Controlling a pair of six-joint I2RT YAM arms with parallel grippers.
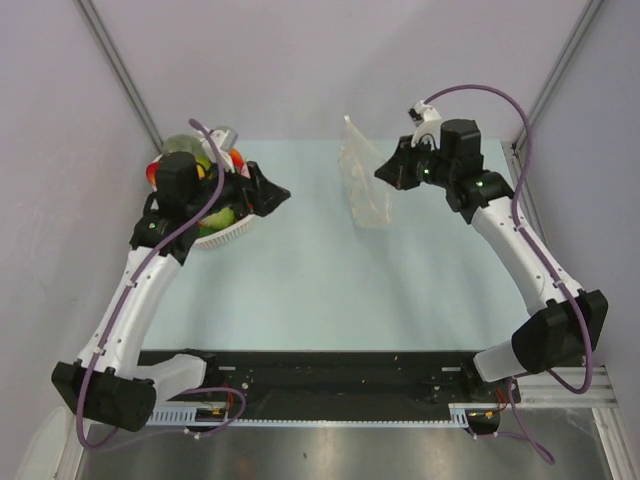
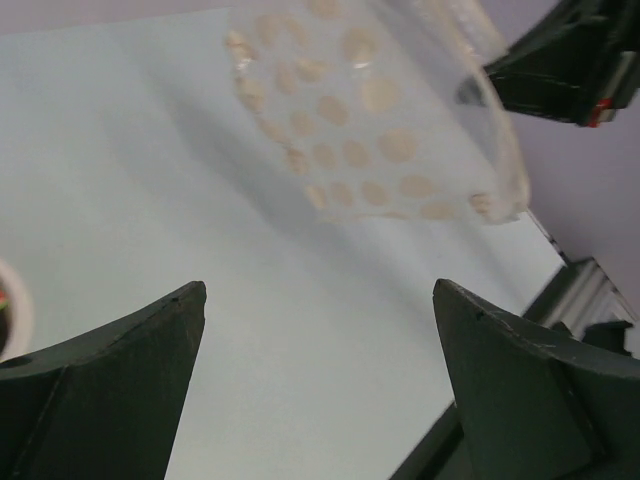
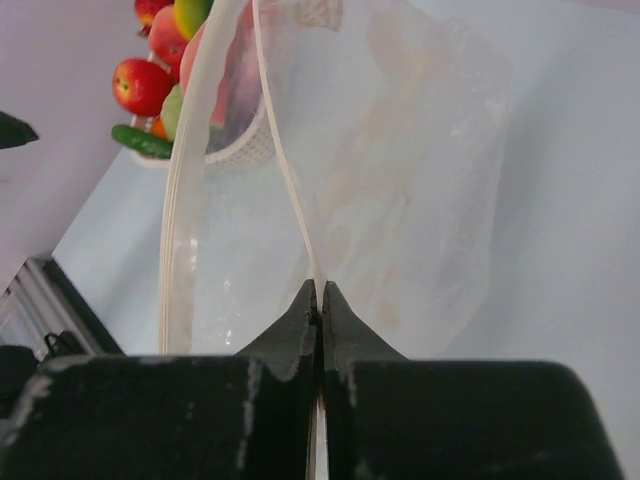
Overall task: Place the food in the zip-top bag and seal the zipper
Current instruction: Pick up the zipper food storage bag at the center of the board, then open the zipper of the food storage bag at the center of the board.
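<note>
— Whereabouts of the zip-top bag (image 1: 365, 190)?
— Standing upright toward the far edge of the table (image 1: 320, 290), right of centre, hung from one lip. Pinched along the zipper (image 3: 172, 270) by the right gripper (image 3: 320, 300), with fingers pressed tight together on that thin strip. Probably gripped that way to let the other lip sag off and leave the mouth gaping toward the left side.
— And the food (image 1: 190, 152)?
— Heaped in the white basket (image 1: 235, 232) at the far left corner. None inside the bag, judging by the clear plastic. Red apple (image 3: 140, 86) showing beyond the mouth in the right wrist view.
— Left gripper (image 1: 275, 192)?
— Spread wide, holding nothing, hanging just beside the basket on its centre-facing side and pointing across at the bag. Looks staged between supply and target, well apart from the bag.
— Step in hand, then?
— No loading begun, by the look of it; sealing a long way off. Next, likely: move the left gripper across to the bag, then close on its free lip.
— Risks?
— Thin crinkly plastic on a single pinch point: could swing or fold shut under a nudge. Glossy round fruit too, prone to slipping from the fingers
</note>
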